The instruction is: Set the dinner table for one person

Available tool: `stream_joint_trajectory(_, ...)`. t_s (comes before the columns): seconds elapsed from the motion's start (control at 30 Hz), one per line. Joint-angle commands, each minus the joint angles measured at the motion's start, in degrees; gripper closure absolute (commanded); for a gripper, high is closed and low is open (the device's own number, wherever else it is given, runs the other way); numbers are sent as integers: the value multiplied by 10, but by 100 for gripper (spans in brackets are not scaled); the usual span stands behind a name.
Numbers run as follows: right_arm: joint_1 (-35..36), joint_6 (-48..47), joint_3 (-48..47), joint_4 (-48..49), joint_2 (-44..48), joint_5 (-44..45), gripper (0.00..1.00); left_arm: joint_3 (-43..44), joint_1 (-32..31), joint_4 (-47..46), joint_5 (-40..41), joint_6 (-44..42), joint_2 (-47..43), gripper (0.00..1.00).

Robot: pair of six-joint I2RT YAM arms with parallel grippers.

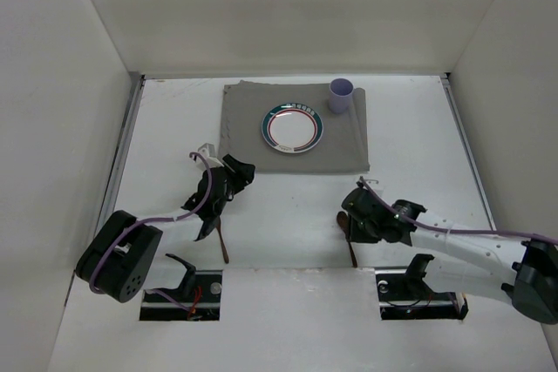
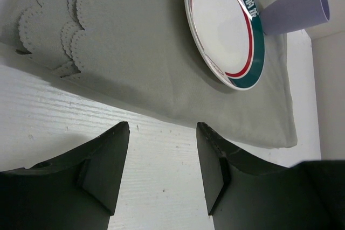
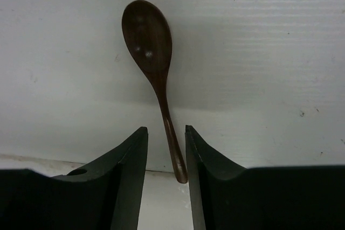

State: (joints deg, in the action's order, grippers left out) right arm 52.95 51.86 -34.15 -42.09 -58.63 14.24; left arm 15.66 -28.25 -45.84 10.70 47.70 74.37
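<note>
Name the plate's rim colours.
Teal band, red inner ring; the plate shows best in the left wrist view.

**Mia:** What kind of place is this?

**Sam:** A robot lab, not a home.

**Mia:** How can you tell?

**Sam:** Plain white walls (image 1: pixel 52 84) box in the dinner table (image 1: pixel 288 224) on three sides. The left arm (image 1: pixel 122 259) and the right arm (image 1: pixel 462 247) are bolted at its near edge. A purple wire (image 1: pixel 488 233) runs along the right one.

**Mia:** But I see dishes!

**Sam:** Yes. Ahead of the left gripper (image 2: pixel 162 126), past its wide-apart jaws, a plate (image 2: pixel 221 20) and a purple cup (image 2: pixel 294 9) sit on a grey mat (image 2: pixel 135 52). It looks set up for a test.
</note>
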Motion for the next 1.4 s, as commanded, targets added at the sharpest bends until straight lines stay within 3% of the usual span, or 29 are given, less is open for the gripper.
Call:
stream_joint_trajectory(0.0, -3, 1, 7, 24, -1, -22, 61, 2, -1, -34, 1, 6, -13, 50)
stream_joint_trajectory(0.4, -12, -10, 29, 80, -46, -35, 62, 3, 0, -34, -2, 10, -10, 49)
stream_joint_trajectory(0.7, -11, 3, 19, 85, -86, -26, 70, 3, 3, -35, -2, 10, -5, 49)
stream_joint_trajectory(0.9, -11, -2, -2, 75, -102, -12, 91, 2, 3, -35, -2, 10, -8, 49)
stream_joint_trajectory(1.0, -16, -7, -28, 78, -78, -3, 93, 2, 8, -35, -9, 13, -2, 49)
stream_joint_trajectory(1.2, -97, -113, -135, 104, -84, 23, 92, 7, 2, -35, -6, 11, 3, 49)
stream_joint_trajectory(1.37, -191, -222, -235, 198, -186, 5, 90, 5, -2, -35, -2, 7, -4, 49)
